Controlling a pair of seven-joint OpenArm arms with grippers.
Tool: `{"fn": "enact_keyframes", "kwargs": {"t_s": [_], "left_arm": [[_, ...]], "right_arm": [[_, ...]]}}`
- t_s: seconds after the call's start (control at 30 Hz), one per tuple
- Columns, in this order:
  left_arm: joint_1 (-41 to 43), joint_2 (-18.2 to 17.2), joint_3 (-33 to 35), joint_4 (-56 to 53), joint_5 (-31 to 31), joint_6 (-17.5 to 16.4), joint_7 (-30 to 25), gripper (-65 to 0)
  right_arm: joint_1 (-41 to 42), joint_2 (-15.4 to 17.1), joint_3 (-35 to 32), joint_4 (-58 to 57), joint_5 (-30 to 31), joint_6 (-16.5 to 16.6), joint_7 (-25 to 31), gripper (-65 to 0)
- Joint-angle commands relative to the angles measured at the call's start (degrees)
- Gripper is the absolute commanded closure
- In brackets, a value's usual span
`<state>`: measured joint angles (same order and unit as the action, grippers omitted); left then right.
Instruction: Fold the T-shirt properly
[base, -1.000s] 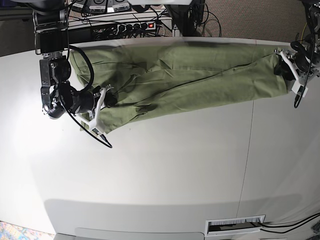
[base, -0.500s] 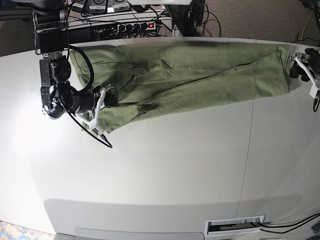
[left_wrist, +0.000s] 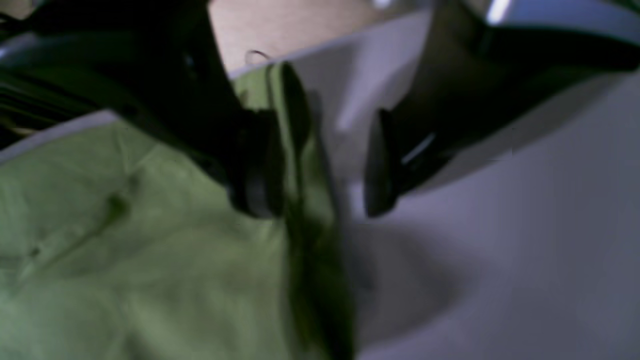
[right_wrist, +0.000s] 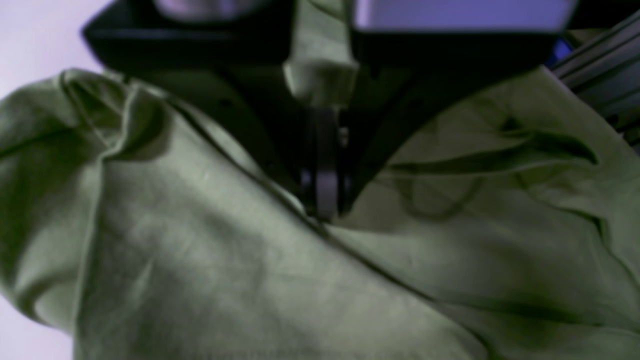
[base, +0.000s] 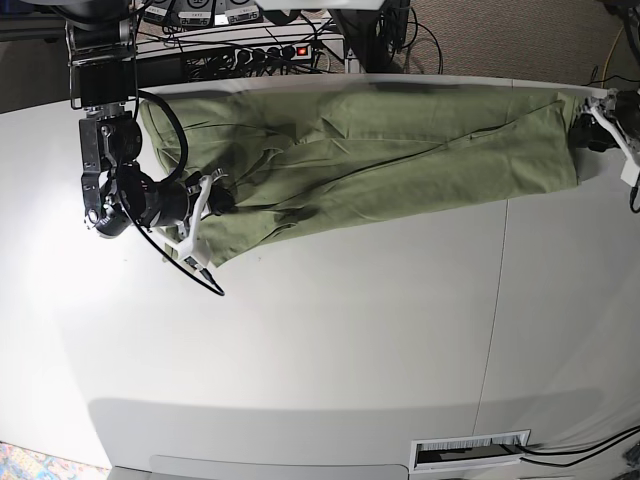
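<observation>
The olive-green T-shirt (base: 380, 150) lies in a long, wrinkled band along the far side of the white table (base: 350, 330). My right gripper (base: 222, 197) is at the shirt's left end, shut on a fold of cloth; in the right wrist view its jaws (right_wrist: 325, 195) pinch a crease of the T-shirt (right_wrist: 250, 280). My left gripper (base: 592, 135) hovers just off the shirt's right end, open. In the left wrist view the left gripper (left_wrist: 320, 165) stands wide apart, one finger over the edge of the T-shirt (left_wrist: 125, 250), the other over bare table.
A power strip with cables (base: 265, 50) and a black stand sit behind the table's far edge. A slotted vent (base: 470, 450) is set in the table near the front edge. Carpet shows beyond the far right corner.
The left gripper has moved only a little and is still open by the shirt's right end; that end now lies flat. The right gripper has not moved.
</observation>
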<state>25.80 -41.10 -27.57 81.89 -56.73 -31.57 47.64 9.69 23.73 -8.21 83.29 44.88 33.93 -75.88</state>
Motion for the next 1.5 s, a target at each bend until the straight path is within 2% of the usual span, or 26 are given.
{"fn": "enact_keyframes", "kwargs": {"t_s": [0.0,0.17,0.33,0.63,0.83,0.97,1.1,1.17,1.3,1.4,1.47], "left_arm": [[-0.3,-1.4,-0.8,-0.5,-2.6,-0.7,-0.7,-28.8],[-3.0,-1.4,-0.8,-4.4,-9.1,-4.5,3.1,-28.8],[-5.0,-1.4,-0.8,-4.8,-11.7,-4.5,7.5,-28.8],[-5.0,1.2,-0.8,-4.8,-13.6,-5.6,7.9,-28.8],[-5.0,1.4,-0.8,-4.8,-15.2,-6.1,7.9,-28.1],[-5.0,1.4,-0.8,-4.8,-17.9,-7.3,8.0,-18.4],[-5.0,1.4,-0.8,-4.8,-18.0,-8.4,8.1,-1.2],[-5.0,1.4,-0.8,-4.8,-19.7,-8.4,8.7,0.0],[-5.0,1.4,-0.8,-3.5,-28.3,-8.4,14.4,0.0],[-5.0,1.5,-0.8,-0.1,-28.3,-8.4,18.1,0.0],[-5.0,2.3,-0.8,3.4,-28.3,-8.4,18.1,0.0]], "right_arm": [[0.9,0.9,0.4,0.8,-0.6,0.0,-0.2,0.0],[0.9,0.9,0.4,0.8,-0.6,0.0,-0.2,0.0],[0.9,0.9,0.4,0.8,-0.6,0.0,-0.2,0.0],[0.9,0.9,0.4,0.8,-0.6,0.0,-0.2,0.0],[1.0,0.9,0.4,0.8,-0.6,0.0,0.0,0.0],[1.0,0.9,0.4,0.8,-0.6,0.0,0.1,0.0],[1.0,0.9,0.4,0.8,-0.6,0.0,0.5,0.0],[1.0,0.9,0.4,0.8,-0.6,0.0,0.7,0.0],[0.9,0.9,0.4,0.8,-0.6,0.0,0.7,0.0],[0.9,0.6,0.4,0.8,-0.6,0.0,0.8,0.0],[0.9,0.5,0.4,0.8,-0.6,0.0,0.9,0.0]]}}
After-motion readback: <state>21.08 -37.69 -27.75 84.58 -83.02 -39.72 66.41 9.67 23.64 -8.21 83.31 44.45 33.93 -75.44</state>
